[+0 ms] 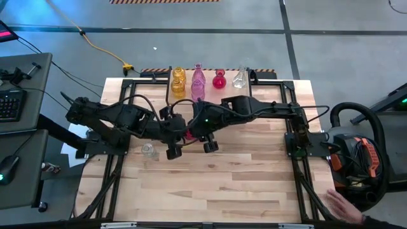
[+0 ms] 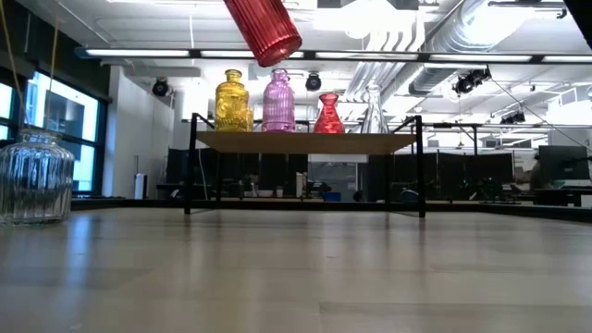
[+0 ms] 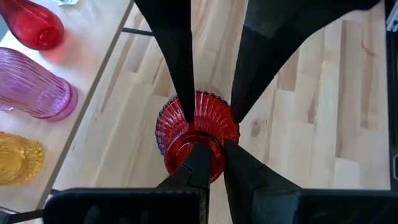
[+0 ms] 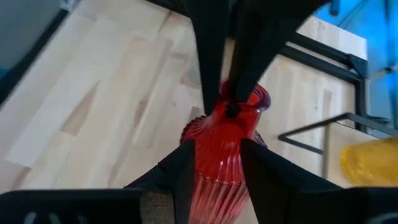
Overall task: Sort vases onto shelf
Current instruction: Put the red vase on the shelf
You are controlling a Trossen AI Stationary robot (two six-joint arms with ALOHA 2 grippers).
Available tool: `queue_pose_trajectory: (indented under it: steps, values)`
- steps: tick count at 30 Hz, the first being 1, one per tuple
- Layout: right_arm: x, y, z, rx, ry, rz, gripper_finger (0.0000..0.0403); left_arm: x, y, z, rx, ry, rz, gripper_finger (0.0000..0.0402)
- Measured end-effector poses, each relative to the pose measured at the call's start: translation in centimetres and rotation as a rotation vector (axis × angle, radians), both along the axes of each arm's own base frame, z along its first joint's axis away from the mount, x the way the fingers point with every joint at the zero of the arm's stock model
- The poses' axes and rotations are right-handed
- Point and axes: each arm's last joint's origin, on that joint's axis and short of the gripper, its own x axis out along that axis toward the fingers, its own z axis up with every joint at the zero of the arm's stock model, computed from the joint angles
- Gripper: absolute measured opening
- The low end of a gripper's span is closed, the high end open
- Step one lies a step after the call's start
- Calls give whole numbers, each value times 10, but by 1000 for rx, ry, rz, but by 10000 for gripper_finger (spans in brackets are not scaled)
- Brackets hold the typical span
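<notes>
A red ribbed vase (image 2: 265, 30) hangs tilted high over the middle of the table, with both grippers on it. My left gripper (image 3: 214, 158) is shut at its neck, and my right gripper (image 4: 219, 163) is part open around its belly. In the high view only a sliver of red (image 1: 189, 134) shows between the two hands. The shelf (image 2: 305, 141) stands at the table's far edge. It carries a yellow vase (image 1: 178, 81), a pink one (image 1: 198, 81), a red one (image 1: 219, 79) and a clear one (image 1: 240, 78). Another clear vase (image 1: 148, 151) stands on its base on the table at the left. My left gripper pinches the rim of the vase's neck (image 4: 239, 107) between its nearly closed fingertips. Whether one finger is inside the mouth, I cannot tell. The fingers slant down from the table's left side. My right gripper has the ribbed belly (image 4: 217, 155) between its two fingers (image 3: 183, 99), one on each side, and slants down from the table's right side. The vase is lifted clear of the table and tilted, its base lowest.
The clear vase on the table shows large at the left of the low view (image 2: 32, 176). A person's hand (image 1: 343, 203) rests at the table's near right corner. Black frame rails (image 1: 299, 159) run along both sides of the table.
</notes>
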Motion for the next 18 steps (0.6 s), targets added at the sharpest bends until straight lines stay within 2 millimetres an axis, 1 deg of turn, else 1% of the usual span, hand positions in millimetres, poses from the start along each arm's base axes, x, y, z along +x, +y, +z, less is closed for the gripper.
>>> queue_pose_trajectory:
  steps: [4,10,18]
  values:
    - [0,-1,0,-11,1,-11,124,0,0,0,3,-5,3,12]
    - [1,0,1,45,-9,41,124,0,-1,0,-4,-5,-4,12]
    - [2,-2,1,37,-22,59,124,0,-1,0,-4,-6,-3,12]
